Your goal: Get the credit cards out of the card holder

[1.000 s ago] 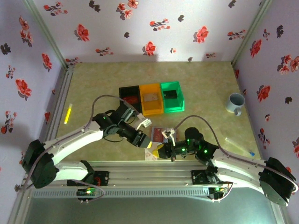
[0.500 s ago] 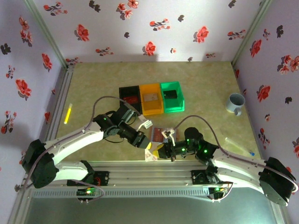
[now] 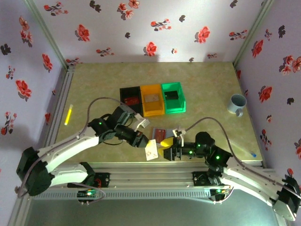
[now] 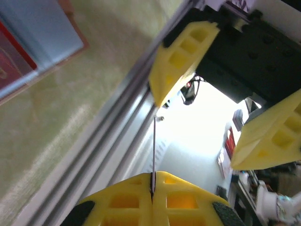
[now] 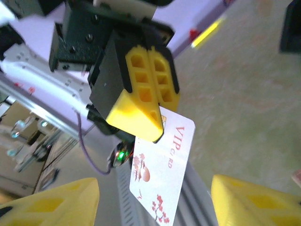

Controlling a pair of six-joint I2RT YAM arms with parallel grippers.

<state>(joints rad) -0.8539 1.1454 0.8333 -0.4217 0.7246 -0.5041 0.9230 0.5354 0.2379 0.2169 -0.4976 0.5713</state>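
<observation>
A white credit card (image 5: pixel 162 174), printed "VIP card" with red blossoms, hangs from my left gripper (image 5: pixel 151 109), whose yellow fingers are shut on its top edge. In the left wrist view the card (image 4: pixel 154 141) is edge-on, pinched in the left gripper (image 4: pixel 152 176). My right gripper (image 5: pixel 153 190) is open, its fingers (image 5: pixel 56 202) standing wide on either side of the card without touching it. In the top view the card (image 3: pixel 151 150) hangs near the front rail, between the left gripper (image 3: pixel 149 142) and the right gripper (image 3: pixel 165 142). The card holder (image 3: pixel 159 133) lies open on the table just behind them, pale blue inside (image 4: pixel 42 33).
Black bin (image 3: pixel 130 96), orange bin (image 3: pixel 152 100) and green bin (image 3: pixel 173 97) stand in a row mid-table. A grey mug (image 3: pixel 237 103) is at the right, a yellow-green stick (image 3: pixel 68 114) at the left. The aluminium rail (image 3: pixel 150 168) runs along the near edge.
The left gripper closed on the card. The right gripper then opened, let the card go and drew back to the right.
</observation>
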